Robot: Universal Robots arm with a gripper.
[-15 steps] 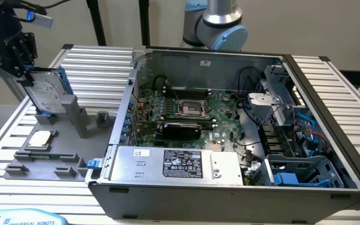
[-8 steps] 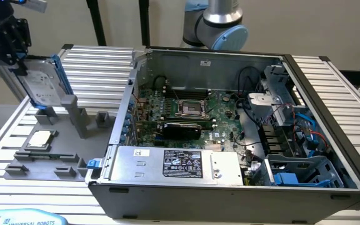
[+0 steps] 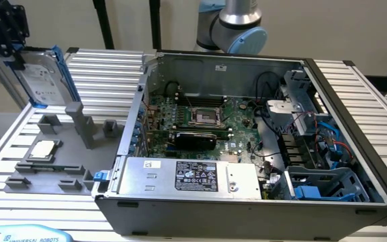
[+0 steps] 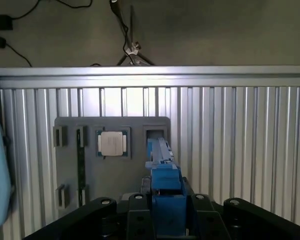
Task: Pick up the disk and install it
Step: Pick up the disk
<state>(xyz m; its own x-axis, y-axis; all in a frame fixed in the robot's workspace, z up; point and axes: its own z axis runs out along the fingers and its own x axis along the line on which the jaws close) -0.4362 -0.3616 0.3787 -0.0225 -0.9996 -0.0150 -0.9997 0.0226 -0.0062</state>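
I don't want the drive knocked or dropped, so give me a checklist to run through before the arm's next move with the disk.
1. Gripper shut on the disk: ok, its blue carrier is clamped.
2. Disk lifted off the grey fixture tray: ok, its slot looks empty.
3. Computer case open: ok, the inside is exposed.
4. Drive cage free to take the disk: cannot tell.
5. Blue cables clear of the cage: cannot tell.
6. Processor chip seated in the tray: ok.
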